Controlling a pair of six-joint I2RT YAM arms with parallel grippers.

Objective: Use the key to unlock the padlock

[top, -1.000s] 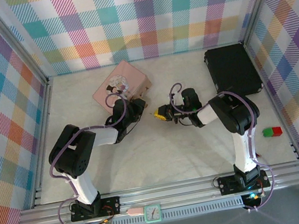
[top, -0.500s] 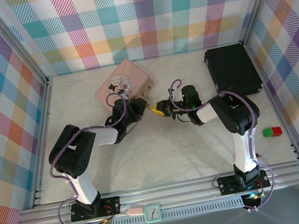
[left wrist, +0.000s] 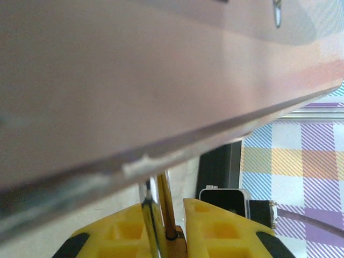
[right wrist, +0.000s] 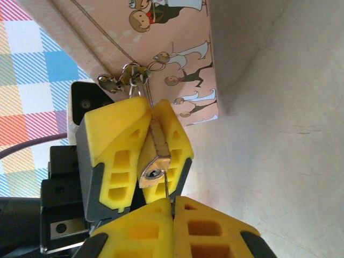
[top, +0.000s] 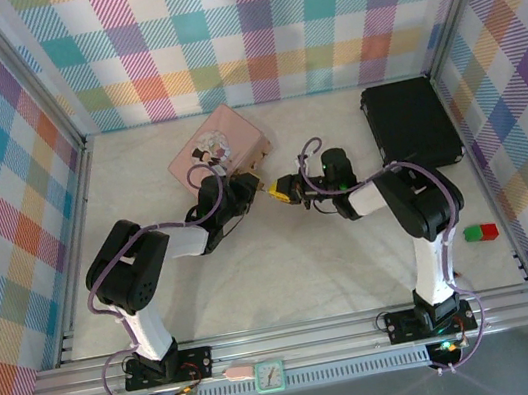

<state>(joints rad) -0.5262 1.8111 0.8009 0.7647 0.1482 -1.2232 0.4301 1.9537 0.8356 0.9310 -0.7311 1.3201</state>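
Beside the closed pink tin (top: 218, 147), left tool (right wrist: 152, 115) grips the padlock (right wrist: 155, 161)

You're looking at plaid walls (top: 256, 26) crossed with pastel pink, teal, yellow, orange and purple stripes, set around an off-white counter (top: 287, 275). Your tin (right wrist: 183, 64) is pale pink, printed with small cartoon figures in red, white and brown. The padlock (right wrist: 154, 161) is brass-gold. Your left pincer (right wrist: 152, 141) and your right pincer (right wrist: 172, 212) both have bright yellow fingers on black housings. Purple cables (top: 172, 225) run along the black arms. The case (top: 411, 122) is plain black, the small block (top: 481, 232) is half green and half red, and the clock (top: 269, 375) has a teal frame.
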